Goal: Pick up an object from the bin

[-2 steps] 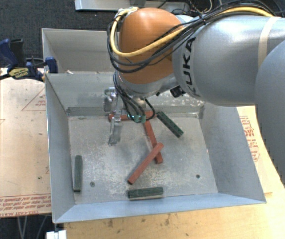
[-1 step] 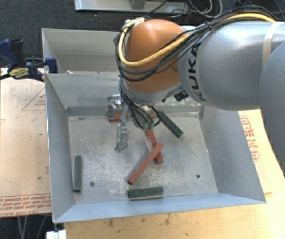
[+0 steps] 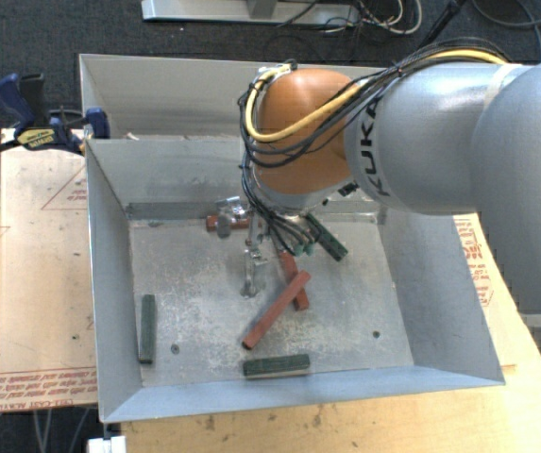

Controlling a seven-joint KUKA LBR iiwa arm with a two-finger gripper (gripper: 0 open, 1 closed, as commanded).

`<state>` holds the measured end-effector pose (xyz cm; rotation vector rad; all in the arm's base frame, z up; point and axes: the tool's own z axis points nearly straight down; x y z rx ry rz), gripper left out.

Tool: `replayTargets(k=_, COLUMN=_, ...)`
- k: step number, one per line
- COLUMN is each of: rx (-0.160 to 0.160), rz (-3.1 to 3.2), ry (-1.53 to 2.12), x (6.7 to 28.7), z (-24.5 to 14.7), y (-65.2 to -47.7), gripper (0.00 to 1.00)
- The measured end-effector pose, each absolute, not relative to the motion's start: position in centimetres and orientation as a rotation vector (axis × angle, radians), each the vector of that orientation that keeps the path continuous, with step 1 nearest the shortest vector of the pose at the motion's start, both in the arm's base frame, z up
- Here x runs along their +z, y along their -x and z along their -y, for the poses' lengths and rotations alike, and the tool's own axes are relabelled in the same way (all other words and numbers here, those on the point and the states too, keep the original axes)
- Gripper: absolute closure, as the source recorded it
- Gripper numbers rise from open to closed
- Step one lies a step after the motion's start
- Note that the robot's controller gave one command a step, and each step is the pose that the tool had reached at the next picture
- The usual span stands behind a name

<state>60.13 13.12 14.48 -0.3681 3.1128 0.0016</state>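
Note:
My gripper (image 3: 249, 281) hangs below the arm's wrist over the middle of the bin floor, its tip close to the floor. Just to its right lie two red-brown sticks: a long one (image 3: 268, 321) slanting down to the left, and a shorter one (image 3: 295, 281) crossing its upper end. A dark green block (image 3: 329, 243) lies a little further right, partly under the wrist. Nothing shows in the gripper.
A dark green bar (image 3: 145, 327) lies upright near the bin's left wall. Another green bar (image 3: 277, 366) lies flat along the front wall. A small reddish piece (image 3: 215, 223) sits near the back wall, left of the wrist.

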Motion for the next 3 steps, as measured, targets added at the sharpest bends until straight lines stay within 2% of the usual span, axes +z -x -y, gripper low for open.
replayTargets(k=1, rx=0.003, rz=-3.119, ry=0.353, x=7.6, z=-9.9, y=-58.4, gripper=0.0)
replayTargets(k=2, rx=0.005, rz=-3.084, ry=0.594, x=8.0, z=-8.4, y=-56.1, gripper=0.0)
replayTargets(k=3, rx=0.003, rz=-3.062, ry=0.709, x=11.0, z=-5.4, y=-53.9, gripper=0.0)
